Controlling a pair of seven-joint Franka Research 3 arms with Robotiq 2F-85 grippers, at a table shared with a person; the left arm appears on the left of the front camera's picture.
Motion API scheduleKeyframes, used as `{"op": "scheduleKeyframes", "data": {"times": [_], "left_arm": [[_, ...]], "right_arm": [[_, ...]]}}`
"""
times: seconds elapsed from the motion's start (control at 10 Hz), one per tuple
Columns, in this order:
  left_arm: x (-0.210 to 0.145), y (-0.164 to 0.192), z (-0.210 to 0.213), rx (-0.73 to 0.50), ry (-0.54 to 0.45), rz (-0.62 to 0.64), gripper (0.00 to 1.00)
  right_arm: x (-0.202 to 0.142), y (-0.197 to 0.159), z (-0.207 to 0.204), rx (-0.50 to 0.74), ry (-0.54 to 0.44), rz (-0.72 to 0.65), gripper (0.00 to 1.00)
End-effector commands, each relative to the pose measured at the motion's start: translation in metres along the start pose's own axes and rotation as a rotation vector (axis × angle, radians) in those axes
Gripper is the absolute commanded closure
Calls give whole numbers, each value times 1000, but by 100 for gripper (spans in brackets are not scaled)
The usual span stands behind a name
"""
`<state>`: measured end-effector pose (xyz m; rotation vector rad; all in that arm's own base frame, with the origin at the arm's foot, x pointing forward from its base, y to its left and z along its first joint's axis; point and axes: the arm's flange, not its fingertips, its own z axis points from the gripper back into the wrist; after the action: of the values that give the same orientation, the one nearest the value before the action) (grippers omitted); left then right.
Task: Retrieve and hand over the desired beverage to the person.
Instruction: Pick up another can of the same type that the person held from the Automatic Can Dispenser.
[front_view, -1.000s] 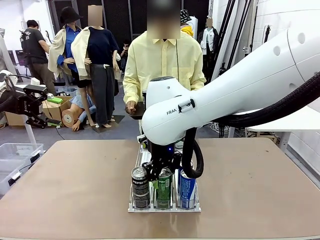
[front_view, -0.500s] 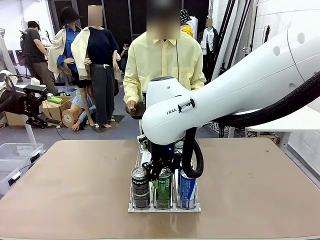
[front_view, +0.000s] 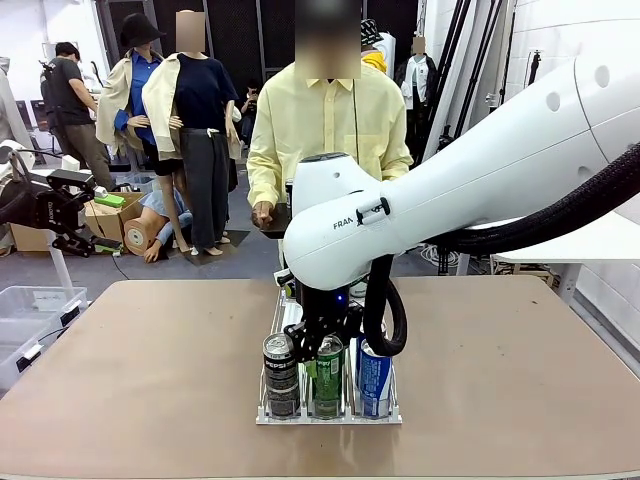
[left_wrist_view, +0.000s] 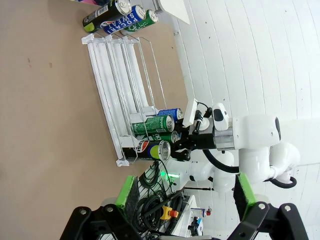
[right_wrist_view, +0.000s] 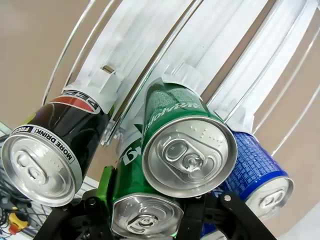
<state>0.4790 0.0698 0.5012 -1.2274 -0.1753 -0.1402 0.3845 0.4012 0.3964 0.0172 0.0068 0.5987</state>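
While the person (front_view: 325, 130) waits at the desk's (front_view: 130, 380) twelve o'clock edge, we have our right gripper (front_view: 322, 352) down at the rack (front_view: 330, 415) near six o'clock, its green pads clenched on the front green can (right_wrist_view: 187, 145) in the middle lane. That can sits in front of a second green can (right_wrist_view: 142, 215), with the black Pepsi can (right_wrist_view: 47, 155) at its nine o'clock and the blue can (right_wrist_view: 260, 182) at its three o'clock. Our left gripper (left_wrist_view: 182, 200) hangs released, well apart from the rack. We judge the grasp made; lifting the can clear and carrying it across to the person remain.
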Motion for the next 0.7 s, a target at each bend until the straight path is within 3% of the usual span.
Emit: {"op": "scheduleKeyframes", "data": {"times": [0.0, 0.2, 0.6], "left_arm": [[0, -1, 2, 1, -3, 0, 0], [0, -1, 2, 1, -3, 0, 0], [0, -1, 2, 1, -3, 0, 0]], "right_arm": [[1, -2, 32, 23, -41, -4, 76], [-1, -5, 59, 15, -27, 11, 96], [-18, -30, 134, 59, 11, 81, 96]]}}
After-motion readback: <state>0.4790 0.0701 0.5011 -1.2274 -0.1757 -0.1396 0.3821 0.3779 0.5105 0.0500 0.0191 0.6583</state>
